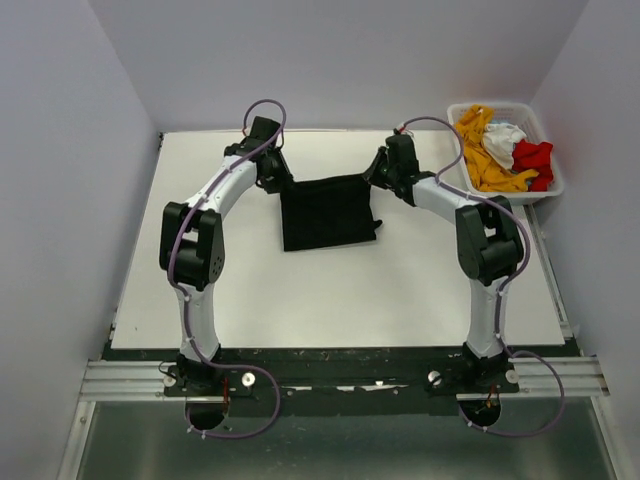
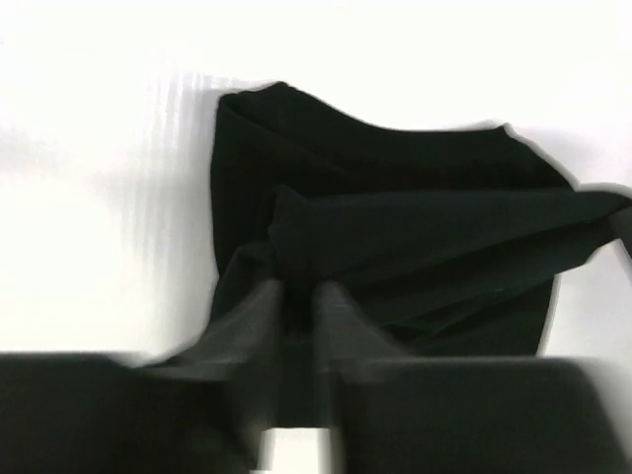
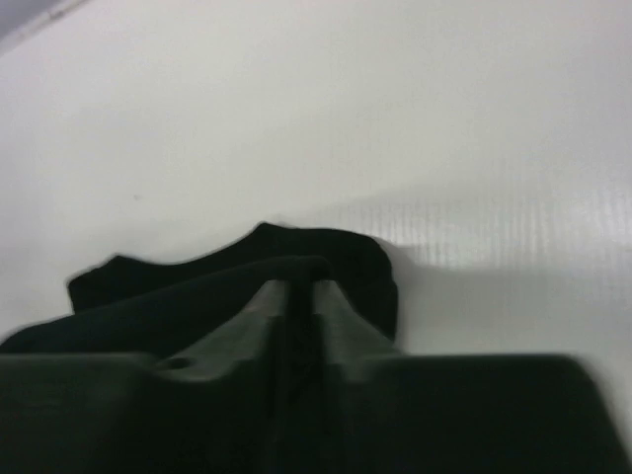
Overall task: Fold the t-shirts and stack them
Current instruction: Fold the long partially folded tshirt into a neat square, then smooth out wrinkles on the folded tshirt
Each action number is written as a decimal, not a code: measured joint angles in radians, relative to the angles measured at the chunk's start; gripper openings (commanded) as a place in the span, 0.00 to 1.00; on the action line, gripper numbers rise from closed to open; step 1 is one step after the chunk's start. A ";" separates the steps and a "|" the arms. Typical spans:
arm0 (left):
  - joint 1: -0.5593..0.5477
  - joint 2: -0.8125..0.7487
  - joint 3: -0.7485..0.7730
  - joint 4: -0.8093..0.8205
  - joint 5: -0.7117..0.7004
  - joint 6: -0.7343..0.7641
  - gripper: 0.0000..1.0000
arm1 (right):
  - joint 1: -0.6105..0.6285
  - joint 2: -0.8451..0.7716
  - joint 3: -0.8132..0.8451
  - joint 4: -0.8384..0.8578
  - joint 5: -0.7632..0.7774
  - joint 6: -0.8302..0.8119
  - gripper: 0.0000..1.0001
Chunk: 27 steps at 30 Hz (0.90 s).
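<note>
The black t-shirt (image 1: 328, 212) lies partly folded in the far middle of the white table (image 1: 330, 290). My left gripper (image 1: 276, 180) is opening at its far left corner, and the cloth spreads ahead of the fingers in the left wrist view (image 2: 395, 237). My right gripper (image 1: 377, 175) is opening at its far right corner, and the black cloth (image 3: 237, 276) bunches round the fingertips in the right wrist view. The top edge hangs taut between the two grippers. The orange-yellow (image 1: 482, 155), white (image 1: 503, 138) and red (image 1: 533, 160) t-shirts lie crumpled in the basket.
The white slatted basket (image 1: 553, 185) stands at the table's far right corner. Grey walls close in at the back and both sides. The arm bases sit on a black rail (image 1: 330, 370) at the near edge.
</note>
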State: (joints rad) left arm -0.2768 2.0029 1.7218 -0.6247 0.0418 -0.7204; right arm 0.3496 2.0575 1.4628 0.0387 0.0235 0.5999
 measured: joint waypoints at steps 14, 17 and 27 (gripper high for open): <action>0.019 -0.024 -0.017 0.016 0.204 0.029 0.99 | -0.013 -0.028 -0.023 0.051 -0.216 -0.022 1.00; 0.017 -0.024 -0.014 0.051 0.278 0.026 0.99 | -0.013 -0.037 -0.060 0.125 -0.346 0.010 1.00; 0.019 0.290 0.291 0.008 0.301 -0.046 0.99 | -0.009 0.213 0.114 0.214 -0.452 0.078 1.00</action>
State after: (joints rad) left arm -0.2577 2.2932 2.0132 -0.6170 0.3424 -0.7666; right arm 0.3408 2.2704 1.5772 0.2531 -0.4286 0.6777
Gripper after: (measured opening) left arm 0.984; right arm 0.998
